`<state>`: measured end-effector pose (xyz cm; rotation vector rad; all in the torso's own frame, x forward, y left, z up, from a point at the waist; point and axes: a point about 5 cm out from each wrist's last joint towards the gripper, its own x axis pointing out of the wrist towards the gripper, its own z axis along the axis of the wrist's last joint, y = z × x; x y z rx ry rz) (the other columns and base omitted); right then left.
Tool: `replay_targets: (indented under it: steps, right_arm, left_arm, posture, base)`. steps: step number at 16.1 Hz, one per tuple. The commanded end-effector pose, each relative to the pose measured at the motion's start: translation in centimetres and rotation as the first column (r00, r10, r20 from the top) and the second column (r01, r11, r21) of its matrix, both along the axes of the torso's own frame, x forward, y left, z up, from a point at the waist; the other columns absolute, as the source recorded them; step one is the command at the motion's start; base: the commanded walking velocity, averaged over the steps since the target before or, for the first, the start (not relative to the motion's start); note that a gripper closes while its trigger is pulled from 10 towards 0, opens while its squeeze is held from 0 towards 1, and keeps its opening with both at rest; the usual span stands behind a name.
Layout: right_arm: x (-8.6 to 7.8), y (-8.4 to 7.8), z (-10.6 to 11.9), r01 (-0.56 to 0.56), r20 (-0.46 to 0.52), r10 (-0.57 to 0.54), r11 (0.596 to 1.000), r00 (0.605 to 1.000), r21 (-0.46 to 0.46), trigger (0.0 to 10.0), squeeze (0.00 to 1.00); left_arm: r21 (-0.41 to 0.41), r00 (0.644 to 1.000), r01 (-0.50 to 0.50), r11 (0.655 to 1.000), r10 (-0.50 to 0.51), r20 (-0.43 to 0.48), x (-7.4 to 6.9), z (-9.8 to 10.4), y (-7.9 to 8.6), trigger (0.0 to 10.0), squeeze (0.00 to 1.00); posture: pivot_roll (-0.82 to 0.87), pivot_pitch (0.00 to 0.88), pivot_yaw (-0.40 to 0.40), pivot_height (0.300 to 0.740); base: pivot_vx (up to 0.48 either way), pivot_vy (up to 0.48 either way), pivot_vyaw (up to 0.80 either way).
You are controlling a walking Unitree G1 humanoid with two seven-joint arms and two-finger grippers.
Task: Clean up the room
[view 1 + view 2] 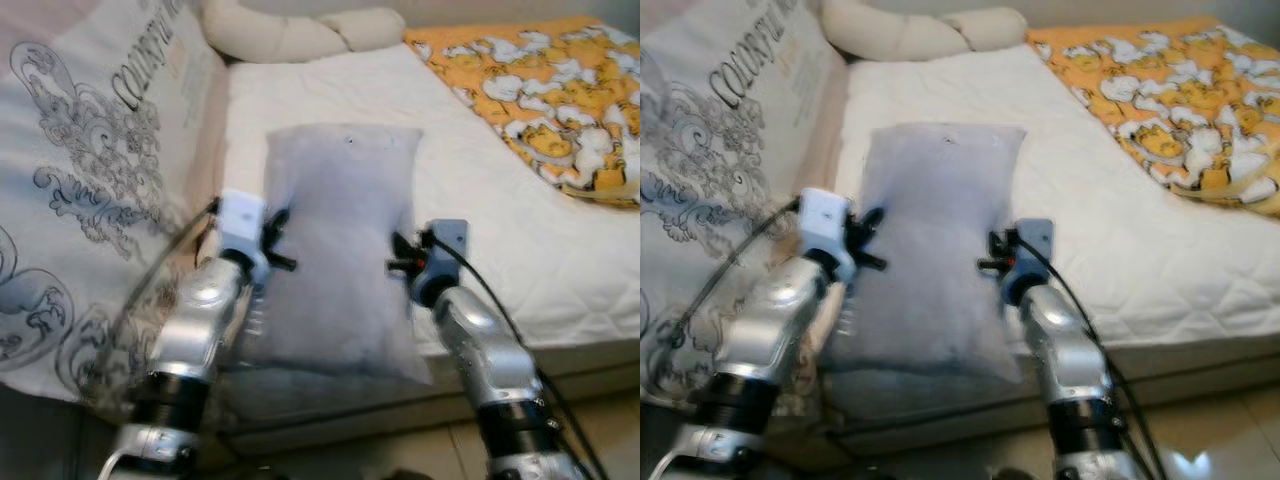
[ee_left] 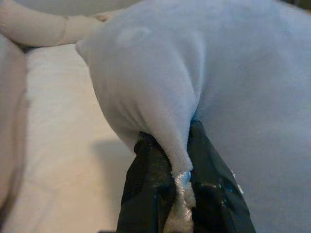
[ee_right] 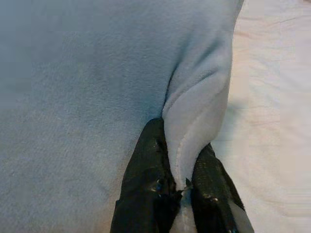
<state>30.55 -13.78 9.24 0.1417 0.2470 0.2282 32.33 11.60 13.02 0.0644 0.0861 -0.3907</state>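
A pale grey pillow [image 1: 342,240] is held between both arms over the near edge of the white mattress [image 1: 480,230]. My left gripper [image 1: 275,240] is shut on the pillow's left edge, and the left wrist view shows a fold of grey cloth [image 2: 165,107] pinched between the black fingers [image 2: 148,189]. My right gripper [image 1: 400,255] is shut on the pillow's right edge, with its fingers [image 3: 146,189] clamped on a fold of the pillow [image 3: 199,111]. The pillow's far end is held up above the mattress.
A large printed white cushion [image 1: 90,180] leans at the left. A cream bolster [image 1: 290,35] lies at the head of the bed. An orange patterned blanket [image 1: 550,90] covers the far right. The bed's front edge and a tiled floor [image 1: 1210,440] are below.
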Motion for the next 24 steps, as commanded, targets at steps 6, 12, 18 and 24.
replay_targets:
  steps: [6,12,18,24]
  right_arm:
    - [0.3,0.6,0.4,0.004,0.01,-0.004,1.0,1.0,0.007,10.0,0.0]
    - [0.4,0.5,0.3,0.003,0.0,-0.003,1.0,1.0,-0.005,10.0,0.0]
    - [0.4,0.4,0.3,0.007,-0.005,-0.007,1.0,1.0,-0.009,10.0,0.0]
    - [0.6,0.4,0.3,0.003,-0.01,-0.003,1.0,1.0,-0.004,10.0,0.0]
  left_arm:
    - [0.022,0.998,-0.038,0.999,0.037,0.045,0.3,1.0,1.4,10.0,0.0]
    - [0.023,0.999,-0.032,0.999,0.031,0.044,0.4,1.0,1.2,10.0,0.0]
    - [0.022,0.998,-0.044,0.999,0.043,0.042,0.6,1.0,1.4,10.0,0.0]
    - [0.019,0.998,-0.05,0.999,0.049,0.04,0.7,1.0,1.4,10.0,0.0]
  posture:
    - [0.0,0.0,0.039,0.74]
    - [0.0,0.0,0.043,0.74]
    - [0.0,0.0,0.035,0.74]
    - [0.0,0.0,0.032,0.74]
  base:
    - [0.324,0.0,0.27]
    - [0.324,0.0,0.0]
    - [0.323,0.0,0.0]
    - [0.324,0.0,0.0]
